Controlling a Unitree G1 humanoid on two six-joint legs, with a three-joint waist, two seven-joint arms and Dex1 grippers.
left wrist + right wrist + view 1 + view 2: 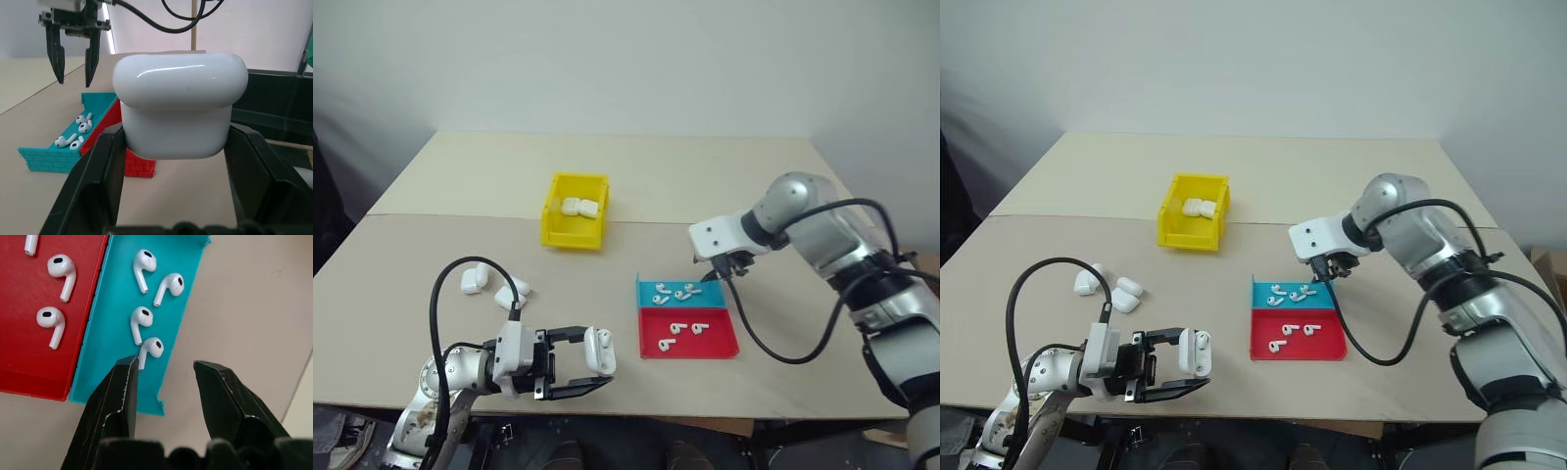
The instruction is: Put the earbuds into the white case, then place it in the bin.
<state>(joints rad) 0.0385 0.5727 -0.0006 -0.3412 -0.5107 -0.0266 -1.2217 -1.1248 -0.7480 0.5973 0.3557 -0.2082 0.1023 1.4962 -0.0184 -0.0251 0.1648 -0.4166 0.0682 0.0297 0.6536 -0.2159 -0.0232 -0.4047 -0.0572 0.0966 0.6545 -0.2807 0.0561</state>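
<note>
We find the left gripper (597, 367), with its two black fingers, clenched on a small glossy white rounded-rectangular earbud case (600, 351), held at the near edge of the tan wooden table (705, 176) with the gripper pointing level toward the robot's right. In the left wrist view the white case (178, 105) sits between the two pads, its lid open and its rounded top standing above them. The right gripper (164, 382) has its jaws parted and empty; it points steeply downward over the far end of the shallow two-part plastic tray (724, 345), above the blue compartment's outer edge. In the right wrist view four tiny glossy white stemmed earbuds (145, 320) lie loose in the blue compartment, the nearest one just beyond the tip of one finger (124, 382), not touching it as far as we can tell. At least three further earbuds lie in the adjoining red compartment (29, 362). The small bright yellow plastic bin (558, 227) stands farther back on the table, well apart from both grippers, with two white cases (579, 207) side by side inside it. Three more white cases (495, 284) rest on the table to the robot's left, near the left arm.
</note>
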